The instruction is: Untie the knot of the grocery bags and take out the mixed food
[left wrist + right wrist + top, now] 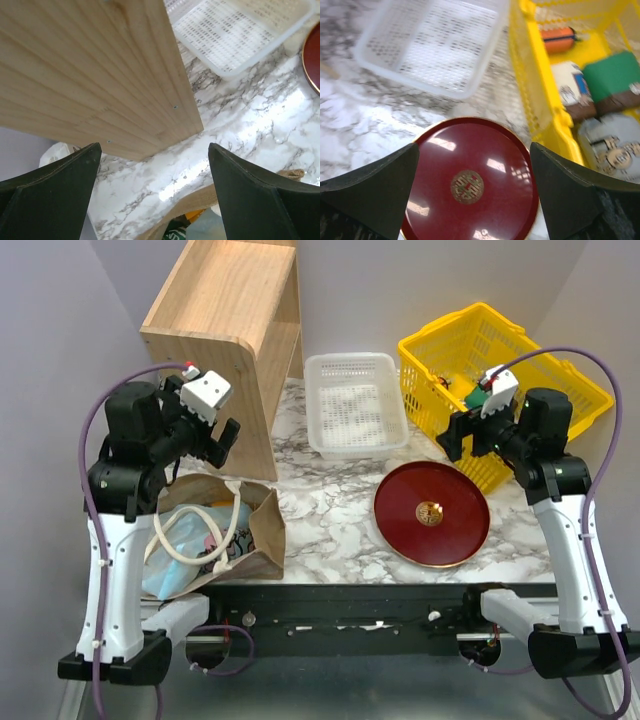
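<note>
The brown paper bag stands upright at the near left, its cream rope handles draped over the mouth. The light blue plastic bag sits inside it; I cannot make out its knot. My left gripper is open and empty above the bag's far edge, next to the wooden shelf. The left wrist view shows the bag's rim with a green and orange packet just inside, below my open left gripper. My right gripper is open and empty above the red plate.
A wooden shelf stands at the far left, its side panel close to the left gripper. A white perforated tray is at the far middle. A red plate lies near right. A yellow basket holds packets.
</note>
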